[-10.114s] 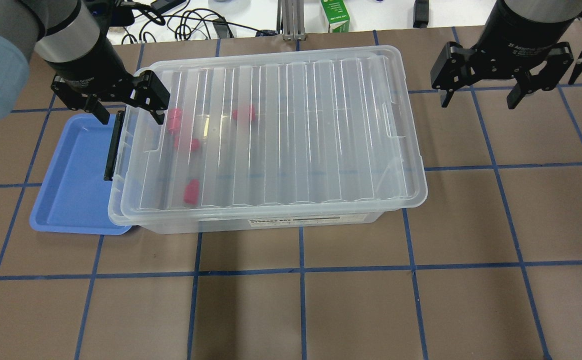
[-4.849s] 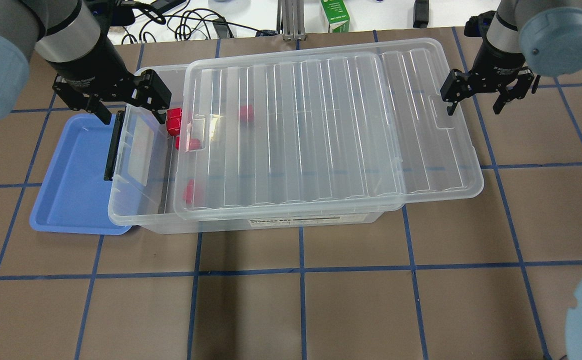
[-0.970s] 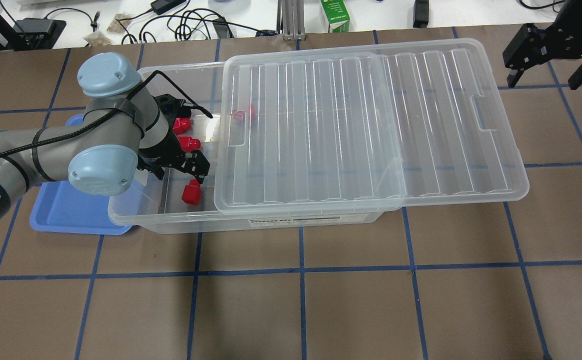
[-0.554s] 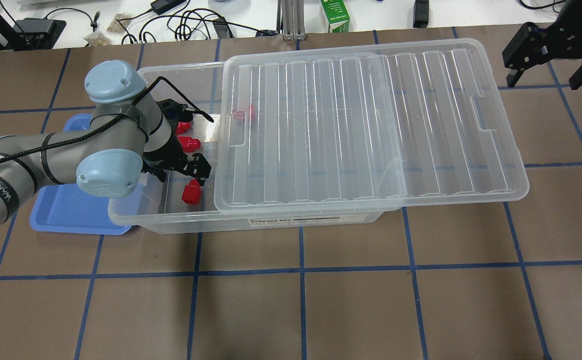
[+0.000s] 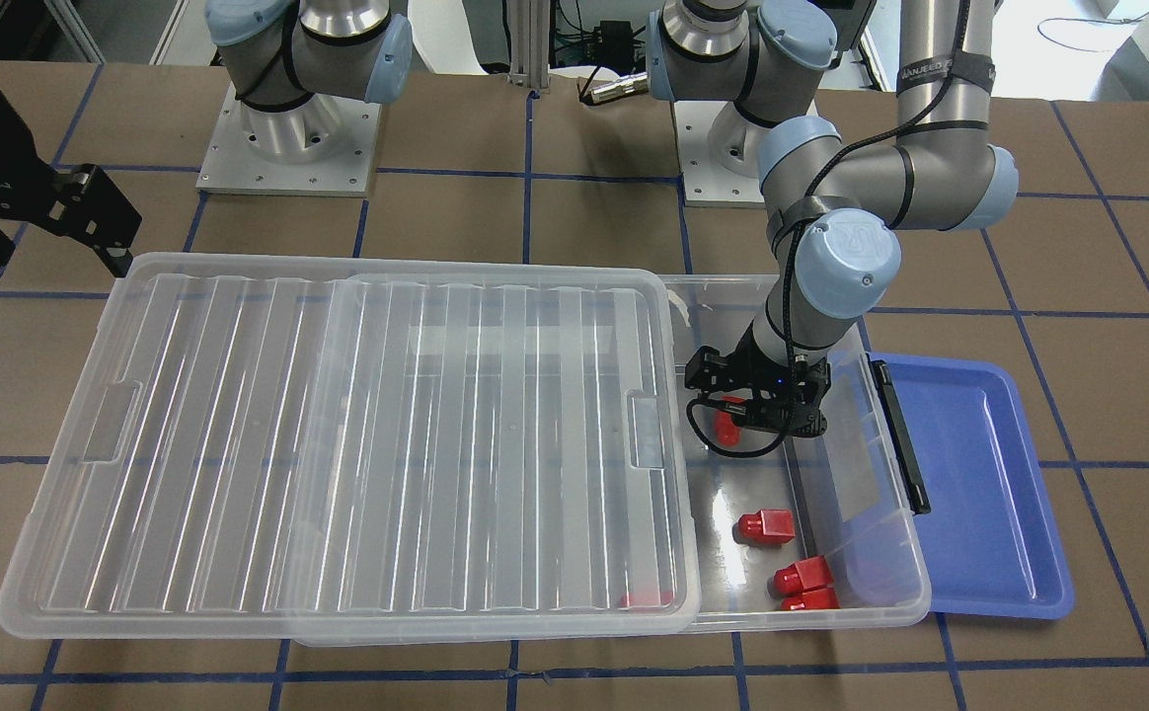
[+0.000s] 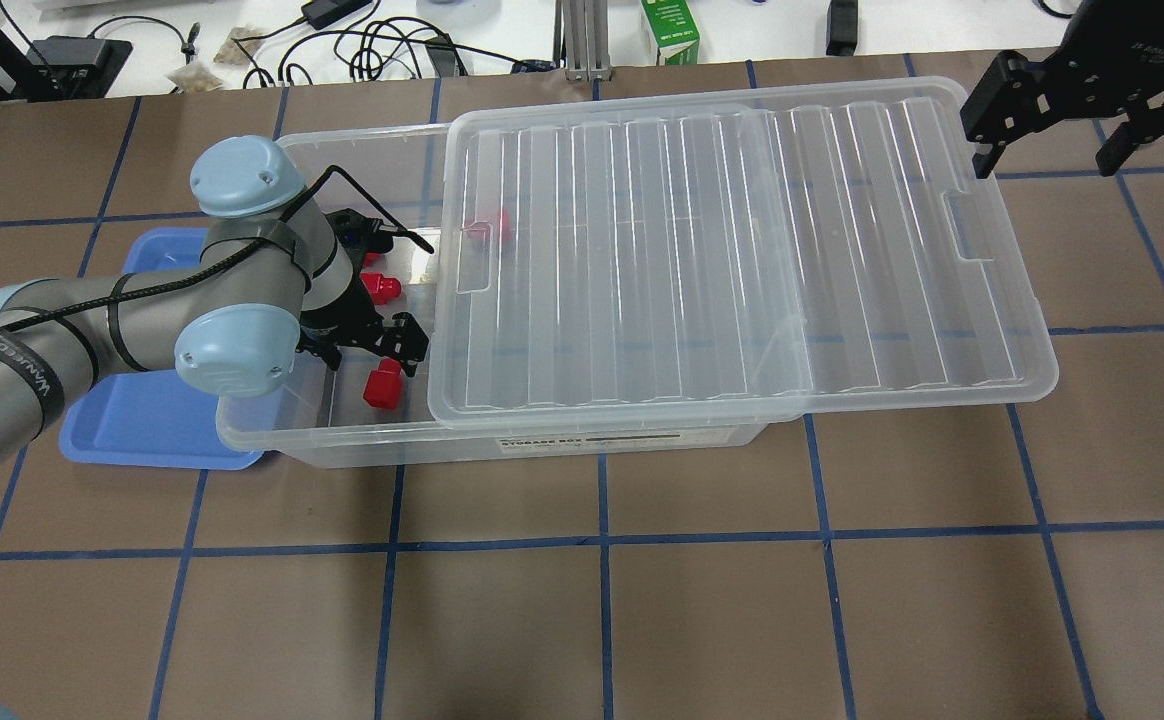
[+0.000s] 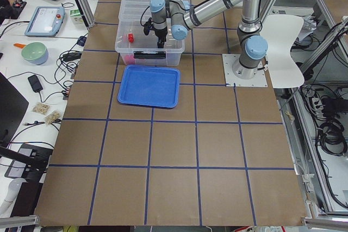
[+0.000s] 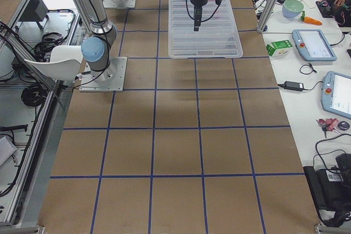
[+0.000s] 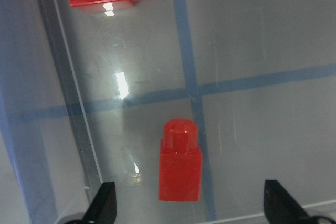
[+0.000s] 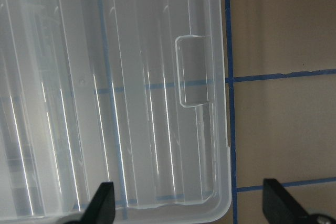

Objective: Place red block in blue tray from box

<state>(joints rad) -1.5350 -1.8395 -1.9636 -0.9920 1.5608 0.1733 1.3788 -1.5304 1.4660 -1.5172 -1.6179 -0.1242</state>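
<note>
The clear box (image 6: 272,435) has its ribbed lid (image 6: 742,250) slid to the right, leaving the left end uncovered. My left gripper (image 6: 367,345) is open inside that end, low over a red block (image 6: 380,385). In the left wrist view the block (image 9: 180,166) lies between the open fingertips (image 9: 107,203), untouched. Two more red blocks (image 6: 380,288) lie further back and one (image 6: 487,228) lies under the lid. The blue tray (image 6: 142,420) lies left of the box, with nothing in it. My right gripper (image 6: 1047,150) is open and empty above the lid's far right corner.
A black latch (image 5: 900,434) hangs on the box end beside the tray. The lid overhangs the box on the right. Cables and a green carton (image 6: 670,30) lie beyond the table's back edge. The left arm's elbow (image 6: 232,350) hangs over the tray.
The lid has been slid right off the box's left end. My left gripper has gone into the box over the block. My right gripper moved right.
</note>
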